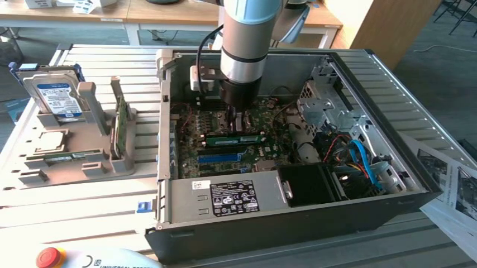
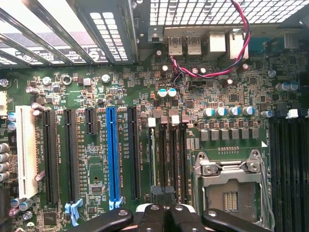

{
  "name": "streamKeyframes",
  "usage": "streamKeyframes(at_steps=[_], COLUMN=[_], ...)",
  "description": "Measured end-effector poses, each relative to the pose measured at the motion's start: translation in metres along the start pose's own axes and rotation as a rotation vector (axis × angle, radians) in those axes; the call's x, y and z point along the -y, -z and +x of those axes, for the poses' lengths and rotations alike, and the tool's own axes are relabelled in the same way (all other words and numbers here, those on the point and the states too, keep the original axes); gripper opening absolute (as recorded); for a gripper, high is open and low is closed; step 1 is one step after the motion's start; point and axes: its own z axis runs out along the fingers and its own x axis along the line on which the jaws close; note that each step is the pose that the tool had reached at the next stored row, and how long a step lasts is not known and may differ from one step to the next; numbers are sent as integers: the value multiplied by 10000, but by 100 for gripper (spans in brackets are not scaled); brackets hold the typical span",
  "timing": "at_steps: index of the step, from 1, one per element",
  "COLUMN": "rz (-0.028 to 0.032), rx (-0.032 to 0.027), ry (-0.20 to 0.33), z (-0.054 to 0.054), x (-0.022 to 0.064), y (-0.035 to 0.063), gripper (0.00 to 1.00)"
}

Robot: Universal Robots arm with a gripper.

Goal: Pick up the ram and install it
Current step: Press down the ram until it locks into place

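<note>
The ram, a slim green stick with a white sticker, stands on edge in a memory slot of the motherboard inside the open computer case. My gripper hangs straight down over it, shut, with its tips at the stick's top edge. In the wrist view the ram shows edge-on as a thin pale line in its slot, running away from my shut gripper. Whether the tips touch the stick I cannot tell. Nothing is held between the fingers.
A grey parts holder at the exterior view's left carries a hard drive, a green card and a slim green strip. Case walls, a drive cage, cables and the power supply ring the board. A red stop button is near.
</note>
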Motion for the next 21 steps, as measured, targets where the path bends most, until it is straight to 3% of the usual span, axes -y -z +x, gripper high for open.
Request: streamKeyframes(at_steps=[21], rz=[1], rx=[0], ry=[0], z=[2], x=[-8], y=[-18], gripper=[11])
